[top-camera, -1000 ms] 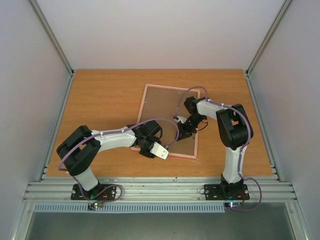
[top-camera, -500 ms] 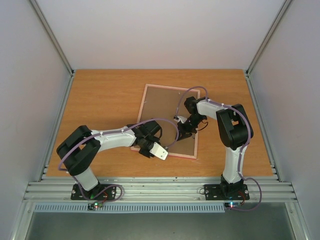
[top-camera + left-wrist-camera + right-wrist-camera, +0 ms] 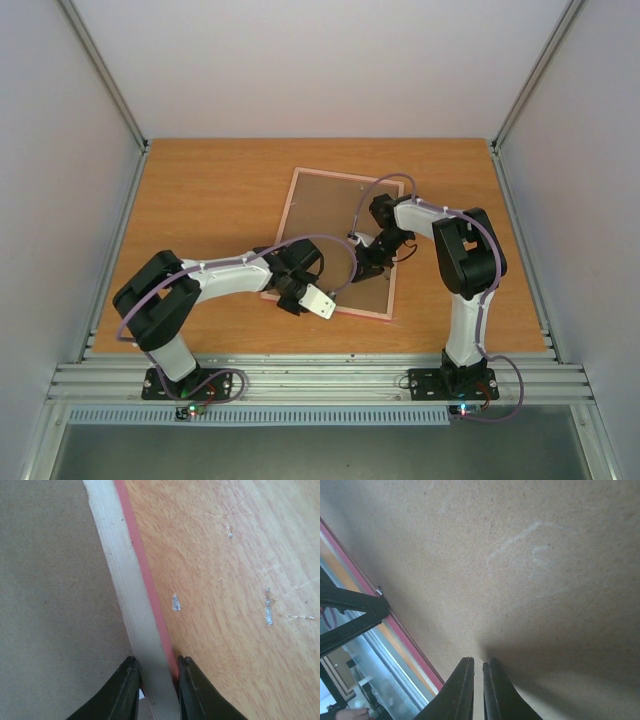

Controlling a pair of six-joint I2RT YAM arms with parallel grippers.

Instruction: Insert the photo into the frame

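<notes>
Your left end effector (image 3: 156,664) pinches the frame (image 3: 125,580) rail; grip squarely while the closed right end effector (image 3: 477,667) steadies the backing board (image 3: 520,580) beneath it.

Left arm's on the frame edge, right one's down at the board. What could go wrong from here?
1. The left gripper pinches only a thin rail of the frame; if it lifts, that rail could slip or twist out.
2. The right gripper, shut, points at the brown board; pressing while the other side lifts could skew it.
3. The photo shows in no view, so its seating can't be checked.
</notes>
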